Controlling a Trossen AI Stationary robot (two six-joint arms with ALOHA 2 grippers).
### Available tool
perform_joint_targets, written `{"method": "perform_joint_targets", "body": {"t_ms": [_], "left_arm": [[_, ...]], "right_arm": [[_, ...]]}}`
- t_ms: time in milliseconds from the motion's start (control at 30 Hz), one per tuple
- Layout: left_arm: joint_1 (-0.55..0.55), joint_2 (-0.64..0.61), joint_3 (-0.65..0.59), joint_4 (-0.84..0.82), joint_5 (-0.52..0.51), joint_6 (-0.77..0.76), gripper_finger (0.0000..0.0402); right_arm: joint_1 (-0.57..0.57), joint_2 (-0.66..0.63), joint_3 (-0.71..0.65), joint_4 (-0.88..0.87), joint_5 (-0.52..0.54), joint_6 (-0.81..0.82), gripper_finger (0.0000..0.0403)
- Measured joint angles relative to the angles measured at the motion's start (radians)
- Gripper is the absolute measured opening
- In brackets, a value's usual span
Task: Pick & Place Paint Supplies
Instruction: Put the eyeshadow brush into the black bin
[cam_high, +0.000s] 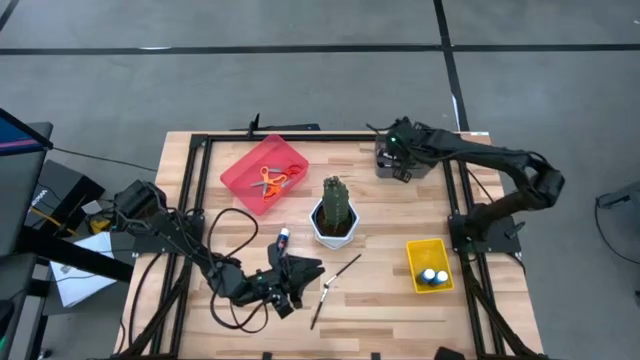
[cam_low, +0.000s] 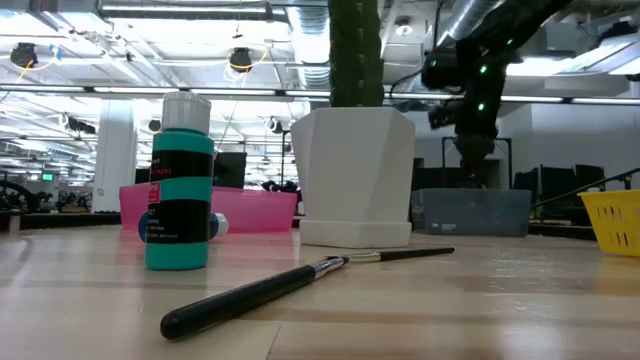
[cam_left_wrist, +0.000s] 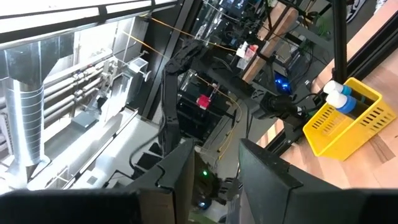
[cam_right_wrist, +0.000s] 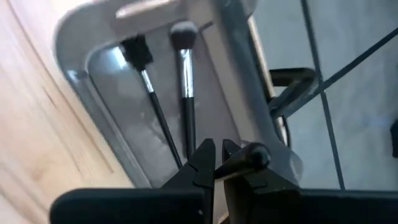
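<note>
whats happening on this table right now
A two-armed robot is sorting paint supplies into bins. The right gripper hangs shut over the grey tray, which holds two brushes. The left gripper is held high near a loose paintbrush and a standing paint bottle. Scissors lie in the red bin; two bottles in the yellow bin.

Two dark jointed arms (cam_high: 500, 160), black cables trailing (green lights glowing).
</note>
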Motion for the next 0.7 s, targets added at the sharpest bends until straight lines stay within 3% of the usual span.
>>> {"method": "perform_joint_targets", "body": {"t_ms": [200,700], "left_arm": [[0.000,0.000,0.000,0.000,-0.001,-0.005,0.0117],[0.000,0.000,0.000,0.000,-0.013,-0.008,0.0118]], "right_arm": [[-0.009,0.106,0.019,0.001,0.014,-0.032,0.0007],[-0.024,0.213,0.020,0.015,0.030,-0.069,0.0007]]}}
